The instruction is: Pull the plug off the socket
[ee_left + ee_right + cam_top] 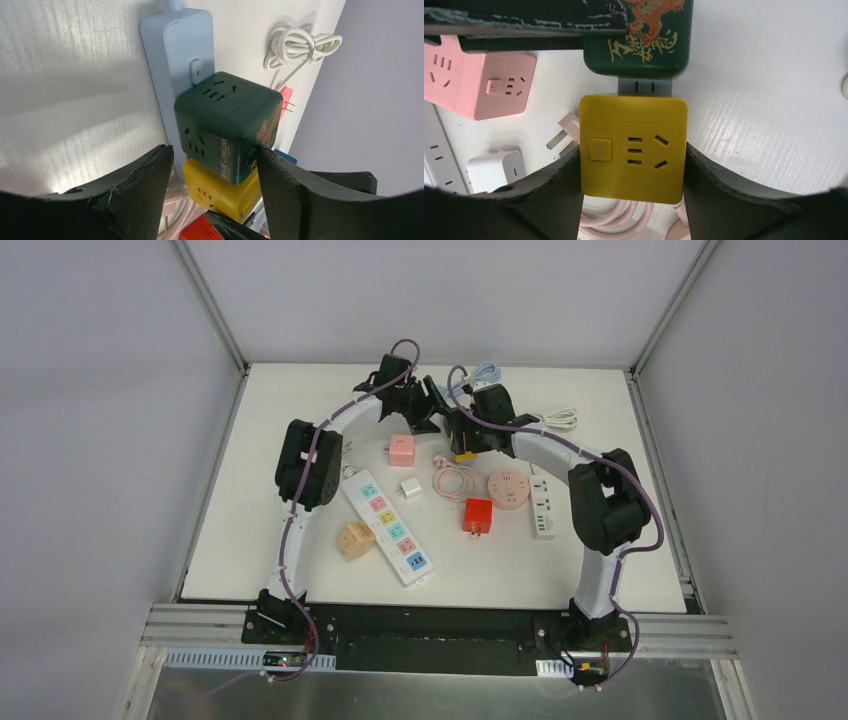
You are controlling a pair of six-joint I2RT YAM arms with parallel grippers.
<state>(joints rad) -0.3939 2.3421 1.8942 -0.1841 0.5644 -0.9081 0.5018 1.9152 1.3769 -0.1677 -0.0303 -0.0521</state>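
A light blue power strip [165, 45] lies on the white table near the back. A dark green cube plug [225, 125] with a gold dragon on one face and a yellow cube plug [631, 145] sit side by side on it. My left gripper [215, 155] is open around the green cube. One finger [290, 190] rests on the dragon face, and the other stands a sliver off the cube's far side. My right gripper [631, 165] is shut on the yellow cube plug [466, 453], a finger pressed flat on each side.
A pink cube socket [479, 80], a white charger [494, 170] and a coiled pink cable [619, 215] lie close by the yellow cube. Nearer the arms lie a long white strip with coloured sockets [388, 525], a red cube [477, 515], a round pink socket [508, 487] and a beige cube [354, 538].
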